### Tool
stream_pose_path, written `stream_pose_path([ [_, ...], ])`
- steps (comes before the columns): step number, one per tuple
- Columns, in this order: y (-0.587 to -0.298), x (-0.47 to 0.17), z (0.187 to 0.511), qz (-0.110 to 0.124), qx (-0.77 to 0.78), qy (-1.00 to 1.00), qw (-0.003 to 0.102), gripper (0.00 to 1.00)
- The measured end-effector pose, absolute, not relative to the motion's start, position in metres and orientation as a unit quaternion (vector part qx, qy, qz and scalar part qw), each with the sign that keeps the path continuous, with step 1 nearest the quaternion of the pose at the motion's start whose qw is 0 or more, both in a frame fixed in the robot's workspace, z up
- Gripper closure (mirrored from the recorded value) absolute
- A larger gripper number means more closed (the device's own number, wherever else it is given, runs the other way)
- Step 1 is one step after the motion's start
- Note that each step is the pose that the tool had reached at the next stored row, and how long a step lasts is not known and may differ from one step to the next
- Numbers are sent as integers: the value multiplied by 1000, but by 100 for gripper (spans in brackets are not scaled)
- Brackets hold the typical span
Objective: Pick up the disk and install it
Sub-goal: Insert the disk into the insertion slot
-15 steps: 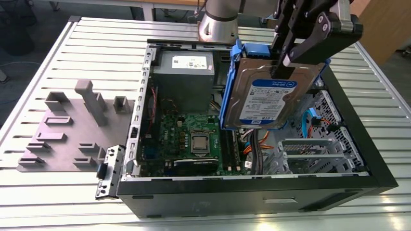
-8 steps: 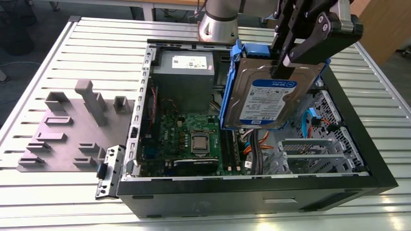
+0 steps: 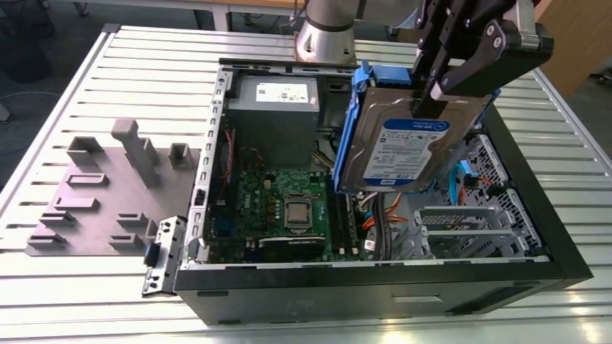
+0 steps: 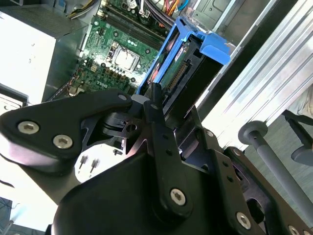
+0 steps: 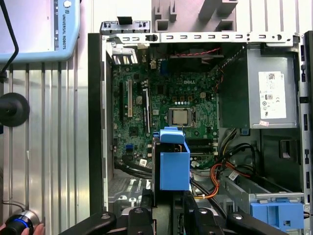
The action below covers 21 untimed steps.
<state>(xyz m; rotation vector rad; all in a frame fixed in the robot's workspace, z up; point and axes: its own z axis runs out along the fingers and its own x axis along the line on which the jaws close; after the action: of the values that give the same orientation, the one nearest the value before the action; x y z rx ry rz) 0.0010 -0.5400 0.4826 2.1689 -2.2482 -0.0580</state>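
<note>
While the gripper (image 3: pixel 428 100) is clamped on the top edge of the disk (image 3: pixel 406 147), the drive hangs tilted and label-out above the open computer case (image 3: pixel 383 290). It sits roughly between the motherboard (image 3: pixel 287 208) and the metal drive cage (image 3: pixel 459 229). Pick-up: done. Install: not done. The disk appears clear of the case interior and sits in no bay.

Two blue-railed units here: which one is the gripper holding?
The labelled disk, held upright by the gripper above the open case; the other blue unit sits inside it.
</note>
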Motion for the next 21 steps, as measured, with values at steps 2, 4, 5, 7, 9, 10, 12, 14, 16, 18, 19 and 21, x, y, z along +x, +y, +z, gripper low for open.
stream_pose_path([
  [2, -540, 5, 482, -19, 694, -719, 9, 65],
  [4, -540, 10, 481, -19, 694, -720, 9, 65],
  [5, -540, 11, 481, -19, 694, -719, 9, 65],
  [7, -540, 14, 479, -19, 694, -719, 9, 65],
  [9, -540, 16, 477, -19, 695, -719, 9, 65],
  [10, -540, 17, 476, -19, 695, -719, 9, 65],
  [12, -540, 20, 473, -19, 695, -719, 9, 65],
  [14, -541, 23, 472, -19, 695, -719, 9, 65],
  [16, -544, 26, 471, -19, 695, -719, 9, 65],
  [18, -549, 28, 470, -19, 695, -719, 9, 65],
  [19, -552, 28, 470, -19, 695, -719, 9, 65],
  [21, -557, 29, 469, -19, 695, -719, 9, 65],
])
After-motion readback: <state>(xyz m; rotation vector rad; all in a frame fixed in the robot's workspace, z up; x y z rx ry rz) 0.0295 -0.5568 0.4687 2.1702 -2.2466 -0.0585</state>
